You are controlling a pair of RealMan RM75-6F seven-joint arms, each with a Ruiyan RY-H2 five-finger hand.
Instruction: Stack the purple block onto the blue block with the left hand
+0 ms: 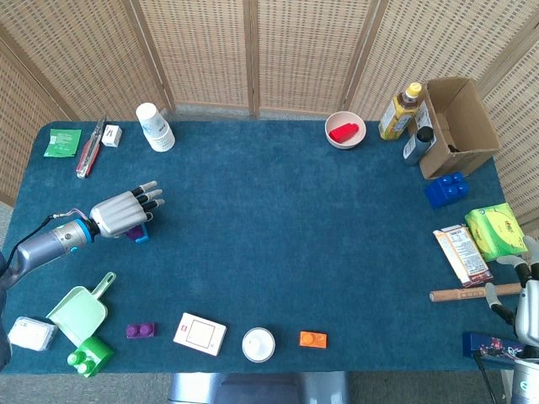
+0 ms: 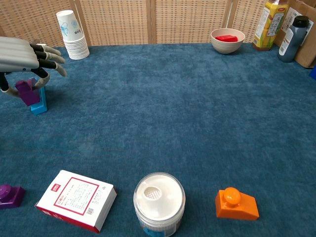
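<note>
At the table's left, my left hand [image 1: 123,214] [image 2: 20,55] hovers palm-down over the purple block [image 2: 27,92]. It pinches the block between the thumb and a finger while the other fingers are spread. The purple block is tilted and leans against the top of the small blue block [image 2: 39,105] [image 1: 140,236], which stands on the cloth. In the head view the hand hides nearly all of the purple block. My right hand [image 1: 526,301] is held up at the table's lower right corner, holding nothing.
A stack of paper cups [image 2: 72,35] stands behind the left hand. Along the front edge are a second purple brick [image 1: 140,330], a white card box [image 2: 76,199], a white jar [image 2: 159,199] and an orange brick [image 2: 236,203]. A green scoop [image 1: 81,310] lies front left.
</note>
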